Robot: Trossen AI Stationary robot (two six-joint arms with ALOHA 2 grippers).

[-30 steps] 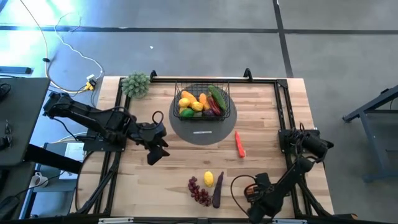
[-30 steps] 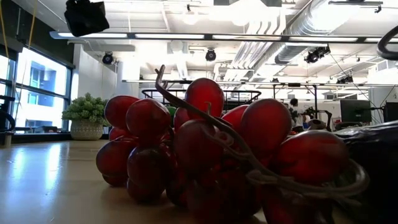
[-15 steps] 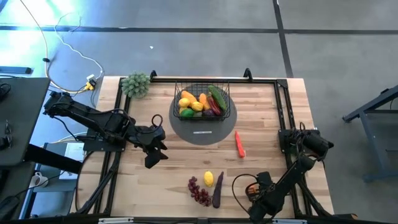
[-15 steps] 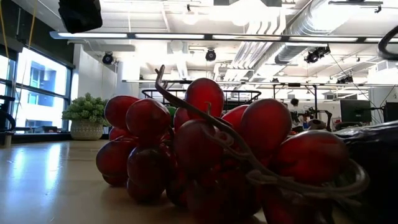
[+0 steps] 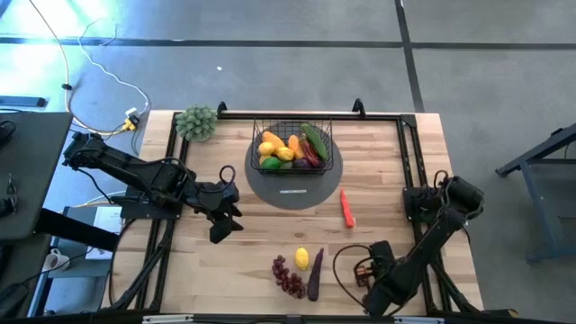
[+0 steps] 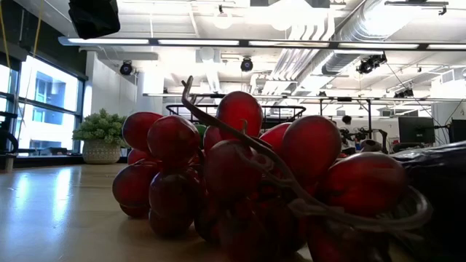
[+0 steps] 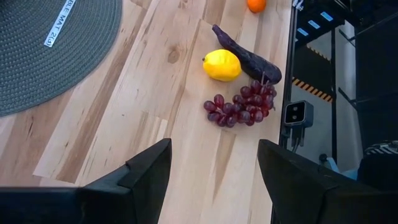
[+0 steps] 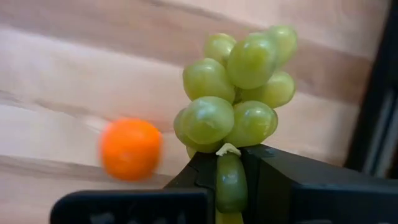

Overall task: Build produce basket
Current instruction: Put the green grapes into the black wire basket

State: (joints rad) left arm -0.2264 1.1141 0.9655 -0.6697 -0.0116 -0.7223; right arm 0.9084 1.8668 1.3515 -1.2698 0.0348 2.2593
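The right gripper (image 8: 230, 186) is sitting low at the near right corner of the table (image 5: 252, 243), and its two dark fingers (image 8: 273, 180) are pinching a bunch of green grapes (image 8: 239, 93). One grape is pressed between the fingers and the others are standing out past the fingertips. In the right wrist view a small orange fruit (image 8: 130, 149) is lying on the wood just beside the grapes, not touching them.

The left gripper (image 5: 225, 225) is hanging over the left part of the table, and its fingers (image 7: 146, 171) are spread apart with nothing between them. Ahead of it, in the left wrist view, a yellow lemon (image 7: 222, 65), a dark purple eggplant (image 7: 249, 56) and a bunch of purple grapes (image 7: 239, 109) are lying close together near the front edge. The lemon is touching the eggplant, and the purple grapes are lying just beside both. In the low view these grapes are filling most of the picture.

The basket (image 5: 292, 148) is standing on a round grey mat (image 5: 292, 184) at the far middle of the table, well apart from both grippers. It is already holding several pieces of produce, among them yellow, orange and green ones. An orange-red carrot (image 5: 346, 208) is lying alone on the wood just right of the mat, between the basket and the right gripper. A grey-green leafy bunch (image 5: 197, 121) is standing at the far left corner.
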